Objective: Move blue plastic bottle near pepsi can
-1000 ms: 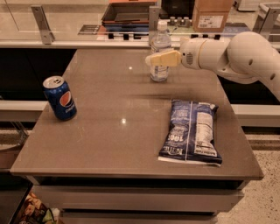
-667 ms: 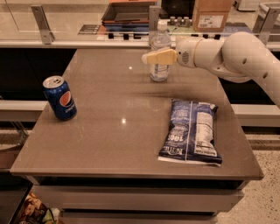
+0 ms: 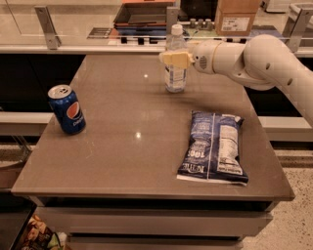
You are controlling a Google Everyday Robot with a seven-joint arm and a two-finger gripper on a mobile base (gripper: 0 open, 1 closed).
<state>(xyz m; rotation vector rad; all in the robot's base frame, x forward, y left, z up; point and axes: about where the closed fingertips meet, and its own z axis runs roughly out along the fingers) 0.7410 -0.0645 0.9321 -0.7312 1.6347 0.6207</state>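
The blue plastic bottle (image 3: 175,78), clear with a white cap and a white-and-blue label, stands upright at the far middle of the brown table (image 3: 122,161). My gripper (image 3: 176,59) reaches in from the right on a white arm and sits at the bottle's upper part, below its shoulder. The pepsi can (image 3: 66,109), blue with a silver top and round logo, stands upright near the table's left edge, far to the left of the bottle and nearer the front.
A flat dark-blue chip bag (image 3: 212,146) lies on the right half of the table, in front of the bottle. A counter with a dark tray (image 3: 142,14) and a cardboard box (image 3: 235,17) runs behind the table.
My gripper has moved a little left, onto the bottle's upper part. The bottle has shifted slightly left; the can and chip bag have stayed put.
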